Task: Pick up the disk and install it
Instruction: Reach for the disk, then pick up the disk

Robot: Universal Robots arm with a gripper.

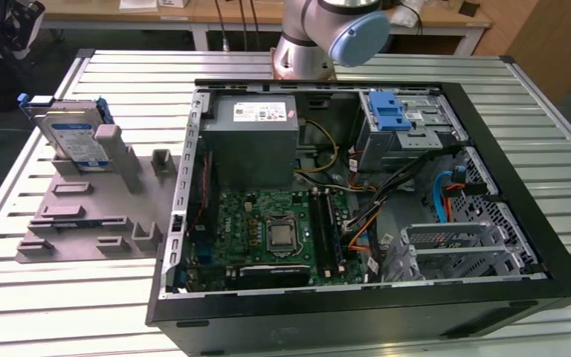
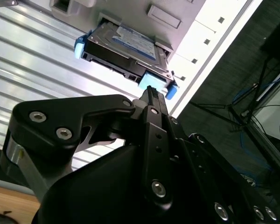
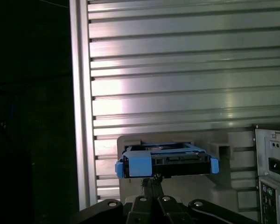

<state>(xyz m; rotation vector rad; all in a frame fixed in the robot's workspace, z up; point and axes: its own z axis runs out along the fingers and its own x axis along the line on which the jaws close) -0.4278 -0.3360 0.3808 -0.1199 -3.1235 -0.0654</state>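
Ribbed aluminium table (image 1: 47,297), disk (image 1: 77,141) propped in grey fixture (image 1: 77,223); jaws closed, empty, apart from disk; wooden benches (image 1: 87,16) behind

A robotics lab: a ribbed aluminium worktable (image 1: 68,312) carries an opened black desktop computer case (image 1: 365,321), with wooden workbenches (image 1: 87,18) behind.

exterior view: bright, even light, soft shadows inside case (image 1: 365,316) | first wrist view: glare on table slats (image 3: 177,88), floor (image 3: 32,116) near black | second wrist view: slats blown white, gripper (image 2: 151,93) perhaps backlit
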